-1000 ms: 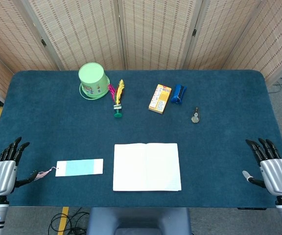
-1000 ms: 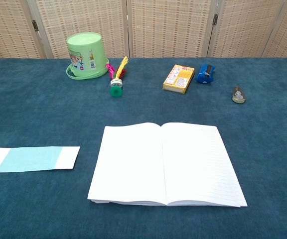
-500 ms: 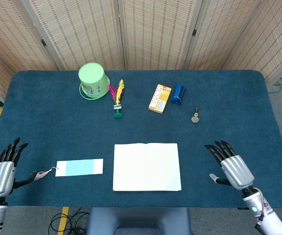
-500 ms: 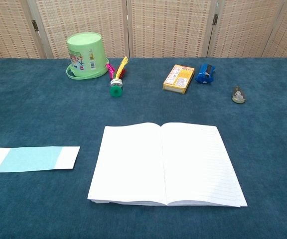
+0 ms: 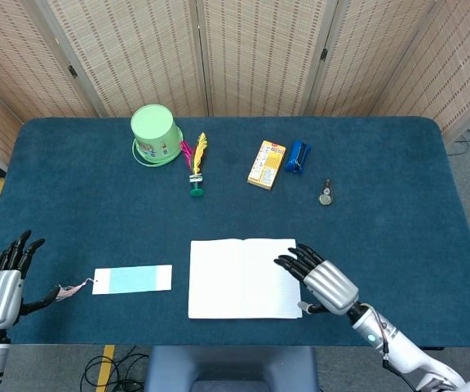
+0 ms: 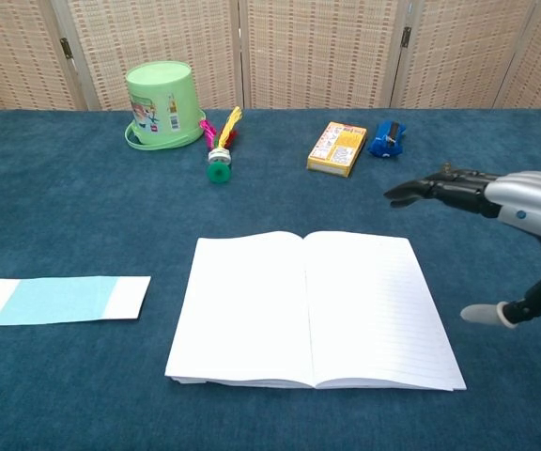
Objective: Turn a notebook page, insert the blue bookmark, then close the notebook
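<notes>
My right hand: fingers spread and straight, holding nothing, hovering over the right-hand edge of the open notebook; in the chest view this hand enters from the right, dark fingertips pointing left above the table beside the right page, thumb hanging lower. My left hand: at the near left corner of the table, fingers apart and extended, empty (head view only; the chest camera does not catch it). Notebook: lying flat and open near the front middle of the table, both pages blank or faintly ruled, spine running away from me. Blue bookmark: a flat strip, pale blue with white ends, lying on the table to the left of the notebook, apart from it; a small pink tassel trails off its left end toward my left hand. Far row, left to right: green bucket, upside down; a feathered shuttlecock with yellow and pink plumes on a green base, just beside the bucket; a yellow-orange box, lying flat; a small blue object close beside the box (too small to name); a small round metallic item further right, alone. Behind the table: woven folding screen.
</notes>
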Robot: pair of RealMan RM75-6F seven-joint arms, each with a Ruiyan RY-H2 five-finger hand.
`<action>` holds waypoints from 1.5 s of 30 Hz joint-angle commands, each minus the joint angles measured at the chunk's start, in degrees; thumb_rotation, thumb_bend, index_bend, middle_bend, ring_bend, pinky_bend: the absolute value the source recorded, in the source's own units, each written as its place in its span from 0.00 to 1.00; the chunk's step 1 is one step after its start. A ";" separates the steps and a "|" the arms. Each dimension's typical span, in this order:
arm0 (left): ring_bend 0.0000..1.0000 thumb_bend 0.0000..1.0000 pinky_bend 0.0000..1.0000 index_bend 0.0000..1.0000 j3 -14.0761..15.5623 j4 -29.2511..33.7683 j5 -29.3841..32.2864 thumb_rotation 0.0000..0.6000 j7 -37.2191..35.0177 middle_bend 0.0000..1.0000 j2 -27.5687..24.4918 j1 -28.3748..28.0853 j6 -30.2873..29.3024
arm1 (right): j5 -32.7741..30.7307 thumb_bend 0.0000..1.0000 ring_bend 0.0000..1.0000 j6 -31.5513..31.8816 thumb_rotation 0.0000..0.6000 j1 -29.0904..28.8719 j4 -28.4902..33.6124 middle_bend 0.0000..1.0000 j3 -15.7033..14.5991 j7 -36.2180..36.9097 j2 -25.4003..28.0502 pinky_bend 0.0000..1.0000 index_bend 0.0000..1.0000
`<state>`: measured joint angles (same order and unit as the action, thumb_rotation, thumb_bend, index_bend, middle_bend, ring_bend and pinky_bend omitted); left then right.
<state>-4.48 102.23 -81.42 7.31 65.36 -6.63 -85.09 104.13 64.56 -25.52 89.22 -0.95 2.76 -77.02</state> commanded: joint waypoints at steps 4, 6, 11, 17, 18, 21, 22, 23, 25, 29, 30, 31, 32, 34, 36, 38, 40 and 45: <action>0.08 0.23 0.16 0.15 0.14 0.52 -0.43 1.00 0.26 0.04 -0.23 0.17 -0.28 | 0.73 0.09 0.02 -4.65 1.00 -3.04 -0.29 0.08 -1.89 -1.41 -1.51 0.07 0.06; 0.08 0.23 0.16 0.15 0.26 0.71 -0.67 1.00 0.34 0.04 -0.30 0.30 -0.46 | 0.32 0.08 0.00 -5.65 1.00 -3.52 -1.07 0.06 -2.33 -1.99 -2.05 0.05 0.06; 0.08 0.23 0.16 0.15 0.40 0.67 -0.72 1.00 0.36 0.04 -0.50 0.49 -0.51 | -2.52 0.04 0.00 -5.01 1.00 -2.93 -4.37 0.04 -1.98 -2.35 -2.64 0.02 0.05; 0.08 0.23 0.16 0.15 0.54 0.77 -0.94 1.00 0.54 0.04 -0.30 0.49 -0.38 | -5.75 0.00 0.00 -5.73 1.00 -2.93 -8.81 0.01 -1.53 -2.73 -4.21 0.00 0.04; 0.08 0.23 0.16 0.15 0.58 0.79 -0.98 1.00 0.63 0.04 -0.28 0.48 -0.33 | -6.21 0.00 0.00 -5.86 1.00 -3.03 -9.59 0.01 -1.42 -2.65 -4.67 0.00 0.04; 0.08 0.23 0.16 0.15 0.57 0.73 -0.94 1.00 0.64 0.04 -0.25 0.53 -0.35 | -7.01 0.00 0.00 -5.97 1.00 -3.25 -11.49 0.00 -1.27 -2.63 -5.80 0.00 0.03; 0.08 0.23 0.16 0.15 0.56 0.69 -0.90 1.00 0.61 0.04 -0.25 0.54 -0.34 | -7.18 0.00 0.00 -5.96 1.00 -3.31 -12.01 0.00 -1.26 -2.58 -6.12 0.00 0.03; 0.08 0.23 0.16 0.15 0.55 0.65 -0.86 1.00 0.59 0.04 -0.25 0.54 -0.32 | -7.31 0.00 0.00 -5.92 1.00 -3.36 -12.44 0.00 -1.26 -2.52 -6.40 0.00 0.03; 0.08 0.23 0.16 0.15 0.58 0.52 -0.85 1.00 0.52 0.04 -0.20 0.57 -0.27 | -7.75 0.00 0.00 -5.95 1.00 -3.50 -13.54 0.00 -1.22 -2.27 -7.15 0.00 0.03; 0.08 0.23 0.16 0.15 0.69 0.29 -0.86 1.00 0.51 0.04 0.03 0.50 0.03 | -8.53 0.00 0.00 -6.38 1.00 -4.09 -15.50 0.00 -1.04 -1.69 -8.73 0.00 0.03; 0.08 0.23 0.16 0.15 0.69 0.25 -0.83 1.00 0.50 0.04 0.08 0.49 0.06 | -8.59 0.00 0.00 -6.36 1.00 -4.20 -15.84 0.00 -1.02 -1.62 -9.02 0.00 0.03; 0.08 0.23 0.16 0.15 0.67 0.21 -0.80 1.00 0.50 0.04 0.11 0.48 0.08 | -8.64 0.00 0.00 -6.38 1.00 -4.28 -16.07 0.00 -1.02 -1.59 -9.21 0.00 0.03; 0.08 0.23 0.16 0.15 0.66 0.20 -0.79 1.00 0.50 0.04 0.12 0.48 0.08 | -8.66 0.00 0.00 -6.37 1.00 -4.31 -16.17 0.00 -1.02 -1.57 -9.28 0.00 0.03; 0.08 0.23 0.16 0.15 0.64 0.16 -0.76 1.00 0.50 0.04 0.14 0.48 0.09 | -8.70 0.00 0.00 -6.39 1.00 -4.38 -16.36 0.00 -1.03 -1.55 -9.43 0.00 0.03; 0.08 0.23 0.16 0.15 0.61 0.06 -0.68 1.00 0.51 0.04 0.18 0.46 0.15 | -8.90 0.00 0.00 -6.66 1.00 -4.67 -16.89 0.00 -1.05 -1.47 -9.85 0.00 0.03; 0.08 0.23 0.16 0.15 0.62 -0.13 -0.69 1.00 0.32 0.04 0.27 0.44 0.23 | -8.83 0.00 0.00 -6.56 1.00 -5.21 -17.31 0.00 -0.76 -1.42 -10.76 0.00 0.03; 0.08 0.23 0.16 0.15 0.64 -0.31 -0.81 1.00 0.13 0.04 0.36 0.45 0.21 | -8.67 0.00 0.00 -6.12 1.00 -5.49 -17.62 0.00 -0.67 -1.27 -11.37 0.00 0.03; 0.08 0.23 0.16 0.15 0.60 -0.70 -0.78 1.00 -0.33 0.04 0.49 0.53 0.14 | -8.65 0.00 0.00 -6.09 1.00 -6.37 -18.22 0.00 -0.57 -0.96 -12.60 0.00 0.03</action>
<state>-3.88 101.58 -82.21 7.02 65.85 -6.12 -84.93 95.48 58.50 -31.75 71.10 -1.55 1.72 -89.46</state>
